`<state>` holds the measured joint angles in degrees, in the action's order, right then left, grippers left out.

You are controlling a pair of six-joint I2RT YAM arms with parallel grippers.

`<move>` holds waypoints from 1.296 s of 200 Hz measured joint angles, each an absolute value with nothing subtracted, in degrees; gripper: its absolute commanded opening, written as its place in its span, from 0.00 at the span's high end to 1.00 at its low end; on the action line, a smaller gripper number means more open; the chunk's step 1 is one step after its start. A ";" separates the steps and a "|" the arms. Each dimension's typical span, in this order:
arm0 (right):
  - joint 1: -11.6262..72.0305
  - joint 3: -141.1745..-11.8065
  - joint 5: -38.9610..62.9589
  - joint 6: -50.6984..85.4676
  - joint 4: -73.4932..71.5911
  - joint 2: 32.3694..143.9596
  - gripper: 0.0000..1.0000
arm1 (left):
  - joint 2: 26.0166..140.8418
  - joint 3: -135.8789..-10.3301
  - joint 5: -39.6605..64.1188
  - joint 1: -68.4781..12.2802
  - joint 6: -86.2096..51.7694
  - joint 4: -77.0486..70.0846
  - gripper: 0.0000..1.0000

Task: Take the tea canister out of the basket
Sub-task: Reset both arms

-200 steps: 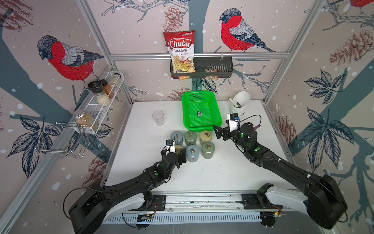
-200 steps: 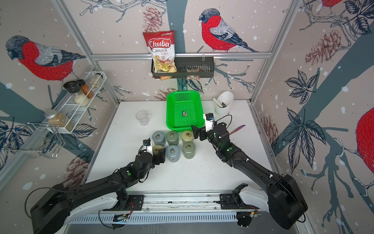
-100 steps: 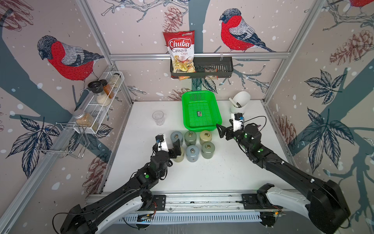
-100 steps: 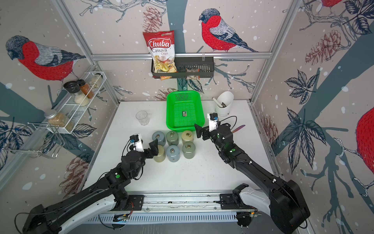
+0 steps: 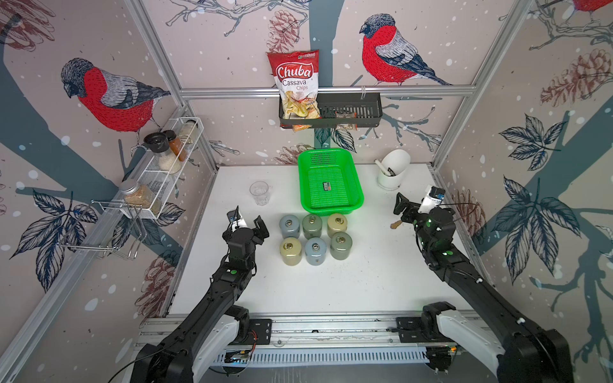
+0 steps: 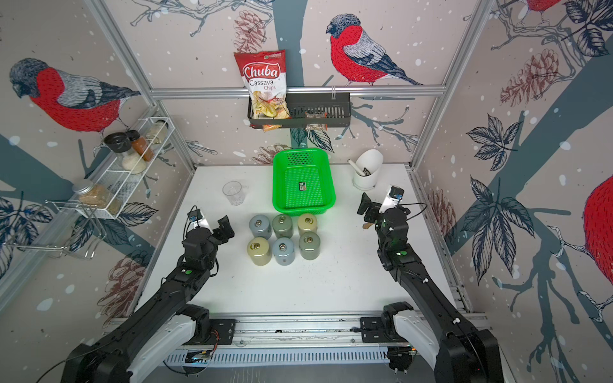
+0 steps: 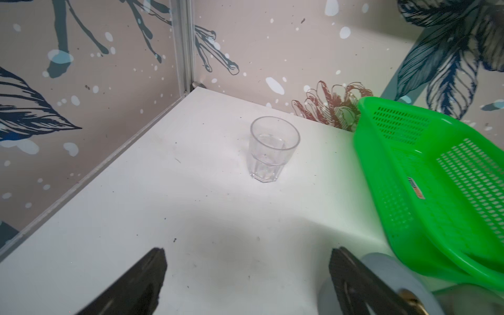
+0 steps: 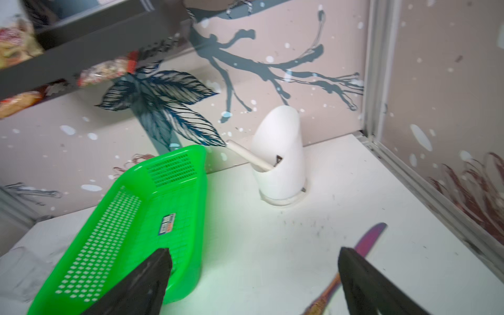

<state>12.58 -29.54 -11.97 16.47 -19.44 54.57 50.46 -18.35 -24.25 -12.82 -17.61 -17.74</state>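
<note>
Bullfinch-and-pinecone wallpaper lined the booth around a white worktop [image 5: 365,282]. Near the back wall sat the bright green basket [image 5: 331,210], with only a small dark label on its mesh floor. Six tea canisters [image 5: 312,226] stood upright on the worktop just in front of the basket's near rim, in two rows of three and outside the basket.

The left gripper [image 7: 246,283] hung low over the worktop on the left of the canisters. Its fingers [image 7: 144,281] were spread wide with nothing between them, one just beside the grey-blue canister [image 5: 289,225]. The right gripper [image 8: 253,281] hovered to the right of the basket, fingers likewise apart and empty, above a knife [image 8: 368,237] with a purple blade.

A clear tumbler [image 5: 259,192] stood left of the basket and a white utensil holder [image 5: 393,169] to its right. On the back wall a black slotted rack [image 5: 348,111] held a Chuba cassava chips bag [image 5: 297,83].
</note>
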 measured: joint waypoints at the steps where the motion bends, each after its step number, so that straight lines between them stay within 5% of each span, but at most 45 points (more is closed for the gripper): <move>1: 12.25 -29.39 -12.19 16.64 -19.40 54.65 0.00 | 50.61 -18.26 -24.25 -12.71 -17.54 -17.91 0.02; 75: 6.20 -14.11 -18.70 12.73 -32.84 57.39 0.00 | 62.70 -14.17 -20.53 -3.33 -9.19 -36.14 0.02; 259: 2.72 -11.40 -20.49 7.38 -70.61 86.48 0.00 | 81.87 -13.85 -5.98 -0.73 -0.64 -60.16 0.02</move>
<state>2.72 -11.40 -20.49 7.38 -70.61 86.48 81.87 -13.85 -5.98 -0.73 -0.64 -60.16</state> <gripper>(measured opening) 0.996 0.977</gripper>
